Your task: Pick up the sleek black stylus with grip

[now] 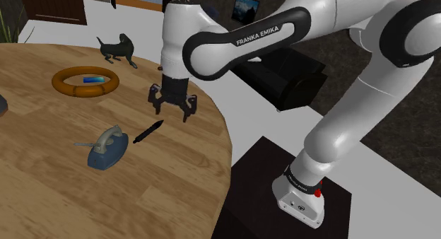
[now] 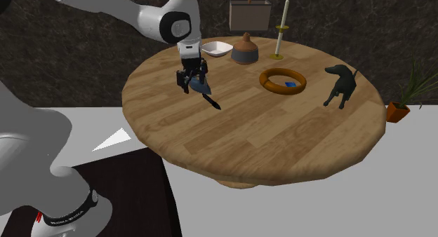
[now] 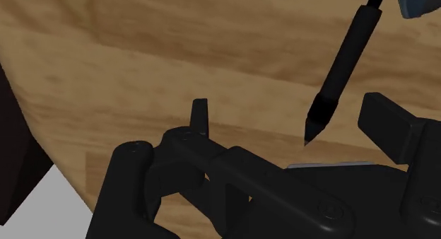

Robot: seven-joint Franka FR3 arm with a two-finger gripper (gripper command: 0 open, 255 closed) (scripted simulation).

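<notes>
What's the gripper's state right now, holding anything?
Gripper: open, holding nothing; its fingers are not touching the stylus.

The black stylus is lying on the wooden table. The gripper is hovering at the stylus's pointed tip, its fingers standing apart either side of the stylus, touching nothing. A blue-grey object is sitting beside the stylus's far end.

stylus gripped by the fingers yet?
No: the stylus lies flat on the wooden table, and the open fingers stand apart without touching it.
</notes>
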